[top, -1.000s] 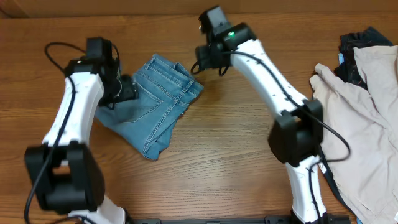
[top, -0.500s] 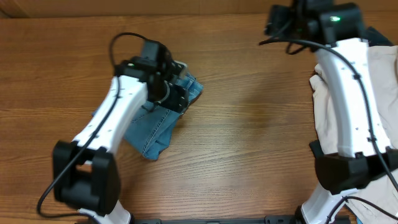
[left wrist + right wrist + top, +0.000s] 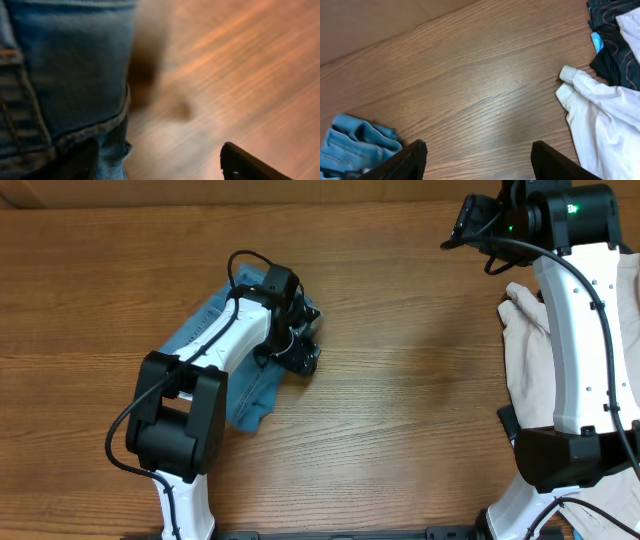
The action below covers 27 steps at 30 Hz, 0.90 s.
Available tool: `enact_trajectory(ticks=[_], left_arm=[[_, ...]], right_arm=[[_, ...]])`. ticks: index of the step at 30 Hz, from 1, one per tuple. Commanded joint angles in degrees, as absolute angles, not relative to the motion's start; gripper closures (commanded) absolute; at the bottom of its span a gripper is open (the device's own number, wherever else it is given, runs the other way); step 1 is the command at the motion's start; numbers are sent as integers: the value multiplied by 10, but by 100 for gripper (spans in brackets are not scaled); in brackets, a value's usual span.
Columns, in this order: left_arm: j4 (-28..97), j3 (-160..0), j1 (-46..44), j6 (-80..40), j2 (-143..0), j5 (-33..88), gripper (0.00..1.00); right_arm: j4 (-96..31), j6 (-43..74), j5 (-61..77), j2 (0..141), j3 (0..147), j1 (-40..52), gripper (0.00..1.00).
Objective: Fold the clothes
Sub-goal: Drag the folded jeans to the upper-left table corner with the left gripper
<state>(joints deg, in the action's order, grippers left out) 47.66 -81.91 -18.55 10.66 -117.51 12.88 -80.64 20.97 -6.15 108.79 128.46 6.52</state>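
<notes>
Blue jeans (image 3: 205, 330) lie folded on the wooden table at centre-left. My left arm reaches over them, and my left gripper (image 3: 303, 356) is at their right edge. In the left wrist view the jaws (image 3: 160, 167) are open, with the denim (image 3: 65, 65) against the left finger and bare wood between the fingers. My right gripper (image 3: 470, 222) is high at the back right, open and empty (image 3: 480, 165), over bare table. It sees the jeans (image 3: 355, 142) far to its left.
A pile of clothes lies at the right edge. It holds a beige garment (image 3: 530, 330) with a sleeve cuff (image 3: 568, 74) and a dark garment (image 3: 615, 35) behind it. Bare wood (image 3: 400, 380) lies between the jeans and the pile.
My left arm has swung right across the jeans to their right edge. My right arm has moved from just right of the jeans to the back right, near the pile.
</notes>
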Motion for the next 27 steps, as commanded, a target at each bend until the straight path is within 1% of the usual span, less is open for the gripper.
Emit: enact_trajectory(ticks=[1, 4, 12, 17, 19, 21, 24, 27], left_arm=[[476, -819, -140, 88, -1208, 40, 20], [480, -819, -100, 67, -1220, -3, 20], [478, -819, 38, 66, -1224, -21, 20], [449, -819, 115, 67, -1224, -14, 20], [430, -820, 141, 67, -1224, 5, 20], [411, -822, 160, 69, -1224, 50, 20], [380, -822, 171, 70, -1224, 109, 21], [352, -822, 168, 78, -1224, 143, 20]], right_arm=[[-813, 215, -59, 1077, 1293, 66, 30], [-825, 215, -59, 1077, 1293, 66, 30], [-835, 215, -59, 1077, 1293, 66, 30], [-842, 215, -59, 1077, 1293, 66, 29], [-846, 215, -59, 1077, 1293, 66, 30], [-849, 215, -59, 1077, 1293, 66, 30], [-851, 215, -59, 1077, 1293, 66, 30], [-853, 215, -59, 1077, 1293, 66, 30]])
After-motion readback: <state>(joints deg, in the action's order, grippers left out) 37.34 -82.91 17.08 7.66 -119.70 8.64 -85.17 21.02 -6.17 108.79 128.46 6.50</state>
